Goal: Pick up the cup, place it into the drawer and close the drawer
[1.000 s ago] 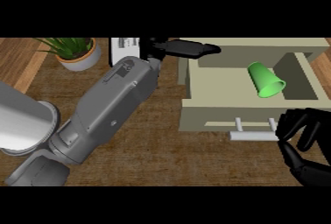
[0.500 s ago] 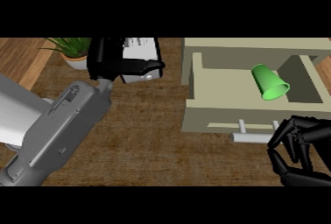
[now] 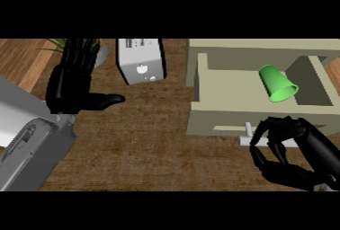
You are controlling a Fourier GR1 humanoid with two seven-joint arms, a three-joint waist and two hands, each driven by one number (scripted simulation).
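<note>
Swinging back toward the near left, the left hand [image 3: 72, 85] is now hanging with straight fingers over the plant [image 3: 66, 44], beside the toaster [image 3: 140, 60]. Right hand [image 3: 292, 150] is moving its bent fingers left in front of the drawer handle [image 3: 247, 134]. Green cup [image 3: 277, 82] is lying on its side inside the open drawer [image 3: 229, 85], just beyond those fingers.
</note>
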